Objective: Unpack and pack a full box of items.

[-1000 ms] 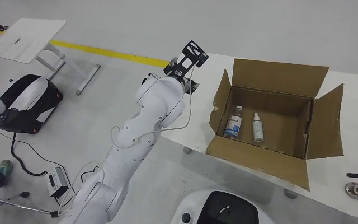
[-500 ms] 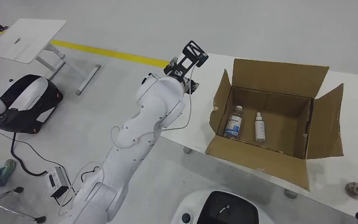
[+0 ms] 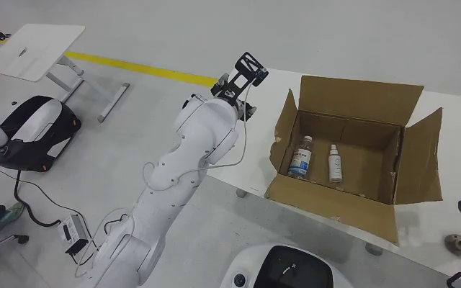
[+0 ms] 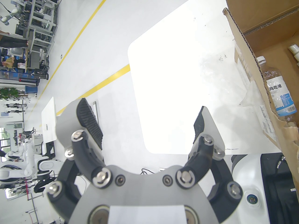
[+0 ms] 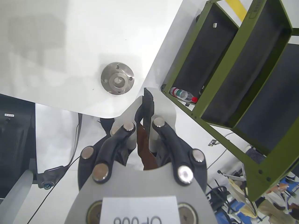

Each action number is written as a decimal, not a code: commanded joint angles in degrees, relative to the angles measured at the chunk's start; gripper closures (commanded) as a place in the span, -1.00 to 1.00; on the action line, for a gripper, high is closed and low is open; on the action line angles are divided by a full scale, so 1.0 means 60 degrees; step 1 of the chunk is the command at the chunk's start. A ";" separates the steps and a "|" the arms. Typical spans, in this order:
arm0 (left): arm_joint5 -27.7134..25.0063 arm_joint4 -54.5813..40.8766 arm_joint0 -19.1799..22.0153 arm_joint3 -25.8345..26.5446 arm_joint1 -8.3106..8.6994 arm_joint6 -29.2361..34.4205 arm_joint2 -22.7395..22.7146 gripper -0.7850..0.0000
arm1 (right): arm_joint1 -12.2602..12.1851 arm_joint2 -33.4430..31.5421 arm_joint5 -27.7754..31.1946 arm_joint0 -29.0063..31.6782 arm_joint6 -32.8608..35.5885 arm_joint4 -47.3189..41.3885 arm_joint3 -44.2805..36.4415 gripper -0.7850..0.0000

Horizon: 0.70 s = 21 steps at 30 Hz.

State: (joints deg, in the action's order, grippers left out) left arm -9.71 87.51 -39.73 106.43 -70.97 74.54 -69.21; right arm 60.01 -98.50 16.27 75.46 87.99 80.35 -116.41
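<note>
Cardboard box [image 3: 346,101] stands open on the table [image 3: 263,119], with a blue-labelled bottle [image 3: 301,158] and a spray bottle [image 3: 333,164] lying side by side inside, so I'd call the unpacking unfinished. Left gripper [image 4: 142,108] hangs above the table beside the box, jaws wide, empty. Right gripper [image 5: 146,95] sits pinched closed at a table corner near a metal flange [image 5: 117,78], nothing visibly held.

The bottle [image 4: 271,75] wears a blue-and-white printed label [image 4: 281,96]; a printed sticker [image 4: 266,123] sits on the box [image 4: 257,5] flap.
</note>
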 commanded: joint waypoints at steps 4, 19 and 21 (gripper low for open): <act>0.0000 0.0000 0.0000 0.0000 0.0000 0.0000 0.0000 -1.00 | 0.0007 0.0031 0.0068 0.0103 -0.0340 -0.0507 0.0388 1.00; 0.0000 0.0000 0.0000 0.0000 0.0000 0.0000 0.0000 -1.00 | -0.0314 0.0313 0.0056 -0.0294 -0.0053 -0.1282 0.0758 0.20; 0.0000 0.0000 0.0000 0.0000 0.0000 0.0000 0.0000 -1.00 | -0.0349 0.0400 0.0018 -0.0353 -0.0015 -0.1250 0.0833 0.17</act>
State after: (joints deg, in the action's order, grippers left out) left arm -9.71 87.51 -39.73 106.43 -70.97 74.54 -69.21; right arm 58.00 -96.28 16.50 73.52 87.78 72.79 -111.68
